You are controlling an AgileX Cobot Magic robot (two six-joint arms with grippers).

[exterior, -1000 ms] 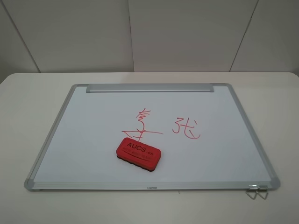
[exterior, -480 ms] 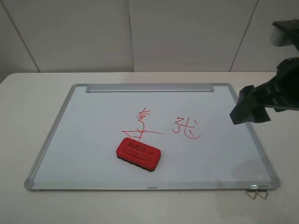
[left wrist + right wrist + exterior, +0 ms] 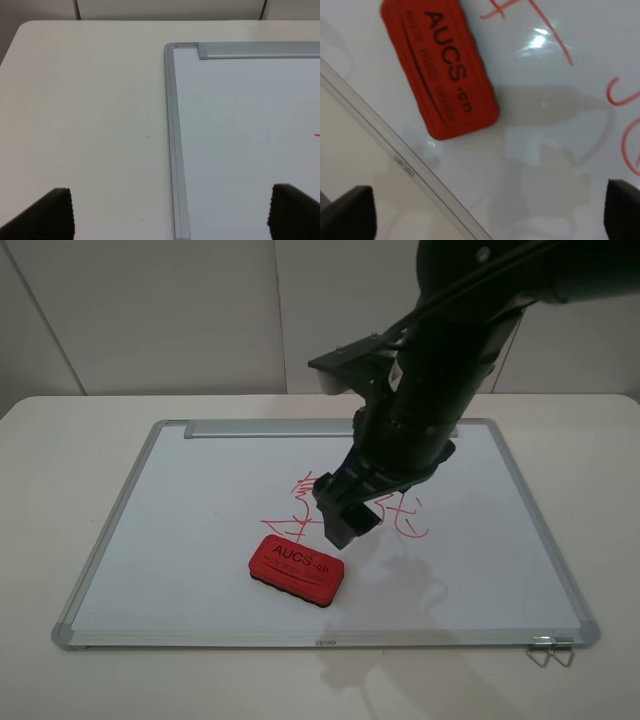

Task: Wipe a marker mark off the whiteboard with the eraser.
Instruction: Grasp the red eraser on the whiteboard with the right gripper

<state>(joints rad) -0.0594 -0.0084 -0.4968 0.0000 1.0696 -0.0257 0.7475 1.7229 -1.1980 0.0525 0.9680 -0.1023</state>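
Note:
The whiteboard (image 3: 180,530) lies flat on the table, tray bar at the far edge. The red eraser (image 3: 296,567) rests on it near the front middle, "AUCS" face up, and also shows in the right wrist view as the eraser (image 3: 440,67). Just behind it is the marker mark (image 3: 296,502), partly hidden by my right arm; its base line (image 3: 551,35) shows in the wrist view. My right gripper (image 3: 346,518) hovers open just right of and behind the eraser, touching nothing. My left gripper (image 3: 170,215) is open, held back from the board and facing its left frame (image 3: 172,125).
The smaller red scribble (image 3: 408,518) lies right of the mark, half covered by the arm. A metal clip (image 3: 550,651) sticks out at the board's front right corner. Bare white table (image 3: 60,460) surrounds the board; a wall stands behind.
My right arm came in from the right and swung across the board to hang over its middle beside the eraser. The eraser and the marks have not moved.

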